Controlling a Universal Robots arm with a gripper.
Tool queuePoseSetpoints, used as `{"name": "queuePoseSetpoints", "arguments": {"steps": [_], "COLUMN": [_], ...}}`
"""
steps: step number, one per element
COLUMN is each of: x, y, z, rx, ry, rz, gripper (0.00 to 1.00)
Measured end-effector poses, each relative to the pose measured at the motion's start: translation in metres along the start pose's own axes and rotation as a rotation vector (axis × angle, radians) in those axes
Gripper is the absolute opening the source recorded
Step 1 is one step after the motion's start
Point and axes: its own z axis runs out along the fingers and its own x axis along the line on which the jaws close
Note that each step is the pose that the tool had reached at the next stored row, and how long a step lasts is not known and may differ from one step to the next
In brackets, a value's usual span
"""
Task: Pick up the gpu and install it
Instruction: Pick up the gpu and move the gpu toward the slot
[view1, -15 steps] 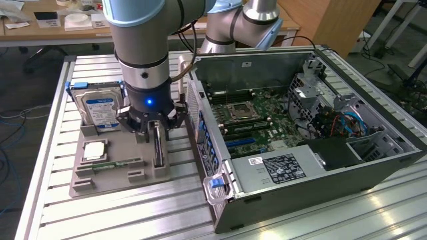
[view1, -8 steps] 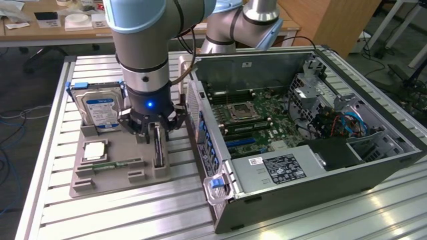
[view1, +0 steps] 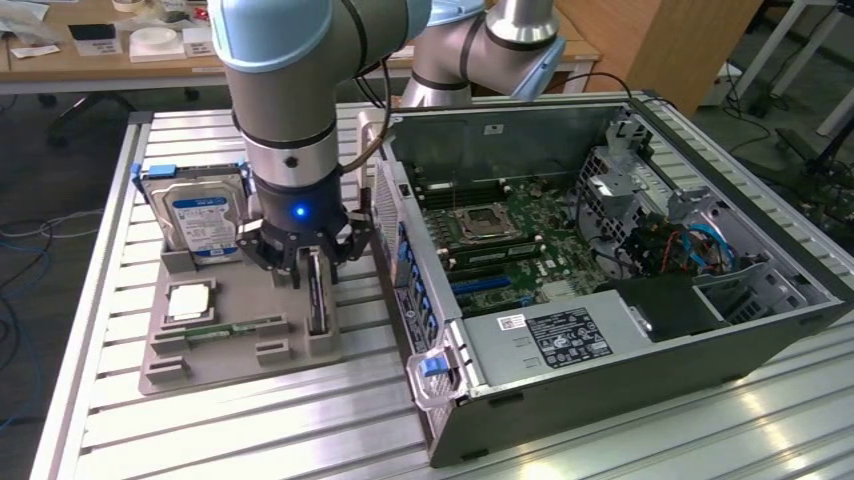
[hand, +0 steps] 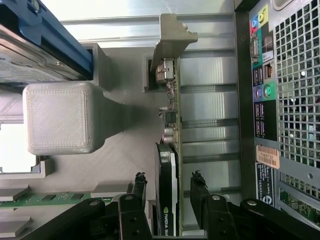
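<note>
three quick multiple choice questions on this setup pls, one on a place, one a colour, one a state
1. Where is the graphics card?
A) on edge in the grey holder
B) plugged into the motherboard
C) flat on the computer case

2. What colour is the hard drive label?
A) red
B) blue
C) yellow

3. How is the gripper?
A) shut on the memory stick
B) open over the computer case
C) open, straddling the graphics card

Answers: 1 A, the card stands in a holder slot; 2 B, the label is blue; 3 C, a finger sits each side of the card with gaps.
</note>
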Motion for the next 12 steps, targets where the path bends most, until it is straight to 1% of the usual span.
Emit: {"name": "queuePoseSetpoints", "arguments": {"steps": [5,8,12], "x": [0.0004,0.0006,0.0006], "y": [0.0051,0.0062,0.0066], "z": [0.0021,0.0061,0.0065], "rx": [-0.0001,0.0000,0.0000], "ry": [-0.0001,0.0000,0.0001], "rz": [0.000,0.000,0.000], "gripper": [0.49,0.49,0.49]}}
